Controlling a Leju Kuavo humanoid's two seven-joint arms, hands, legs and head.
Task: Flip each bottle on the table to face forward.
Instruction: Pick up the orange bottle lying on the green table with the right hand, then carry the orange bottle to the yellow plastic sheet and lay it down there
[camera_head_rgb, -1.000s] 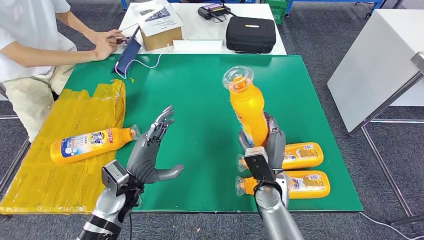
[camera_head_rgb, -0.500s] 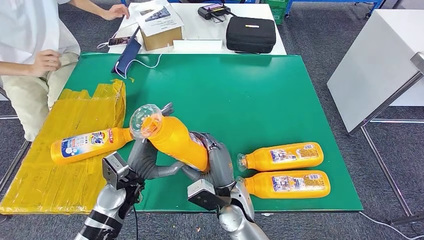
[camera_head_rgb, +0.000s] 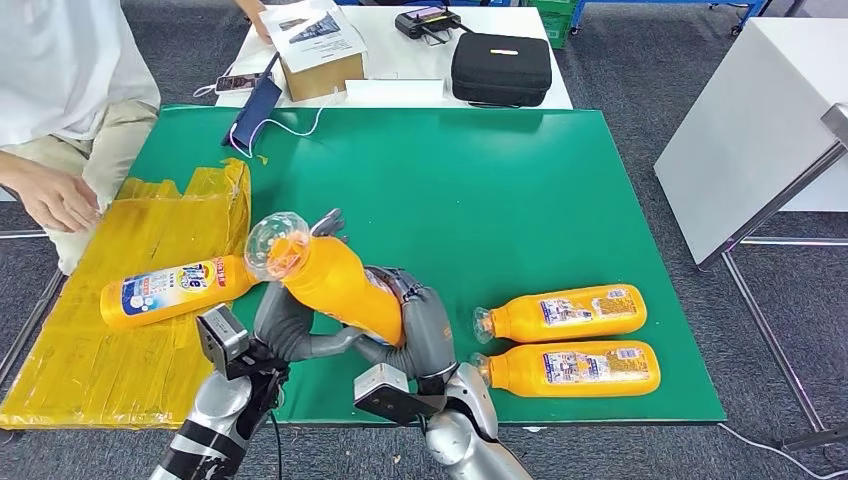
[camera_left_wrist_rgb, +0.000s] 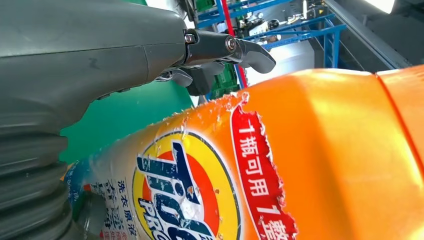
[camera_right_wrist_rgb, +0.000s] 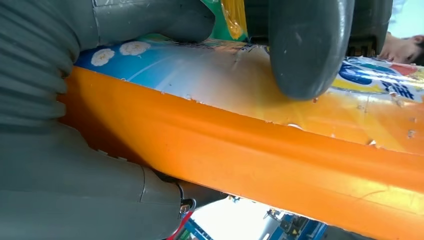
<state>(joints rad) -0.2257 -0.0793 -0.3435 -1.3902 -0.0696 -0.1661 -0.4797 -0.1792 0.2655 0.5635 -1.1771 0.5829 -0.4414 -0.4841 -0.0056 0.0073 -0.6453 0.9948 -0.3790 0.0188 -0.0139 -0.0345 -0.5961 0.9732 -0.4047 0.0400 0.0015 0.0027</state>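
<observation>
So the right hand (camera_head_rgb: 420, 325) has its fingers wrapped around the body of an orange bottle (camera_head_rgb: 335, 283), holding it up off the green table (camera_head_rgb: 480, 190), tilted with the clear cap end pointing up and toward the left. In the right wrist view you can see the thick thumb (camera_right_wrist_rgb: 305, 45) pressed right onto the bottle (camera_right_wrist_rgb: 260, 145) label, so that grip is solid.

The left hand (camera_head_rgb: 290, 315) sits right beside it, palm against the bottle's side, fingers spread and reaching up past the neck. In the left wrist view the fingers (camera_left_wrist_rgb: 235, 47) stick out straight above the bottle's (camera_left_wrist_rgb: 280, 165) label and aren't curled around it, so I'd call that hand open, just touching or nearly touching.

Moving outward: another orange bottle on the yellow sheet (camera_head_rgb: 175, 288) lies on its side on the yellow plastic sheet (camera_head_rgb: 130, 350) at the table's left, label up, cap just beside the held one. On the right, two more bottles lie side by side, the farther bottle (camera_head_rgb: 565, 312) and the nearer bottle (camera_head_rgb: 570, 367), caps pointing left, labels visible.

A person's hand (camera_head_rgb: 55, 200) rests at the sheet's far left edge. Behind the green table there's a white table (camera_head_rgb: 400, 95) with a black case (camera_head_rgb: 500, 68) and a cardboard box (camera_head_rgb: 320, 60).
</observation>
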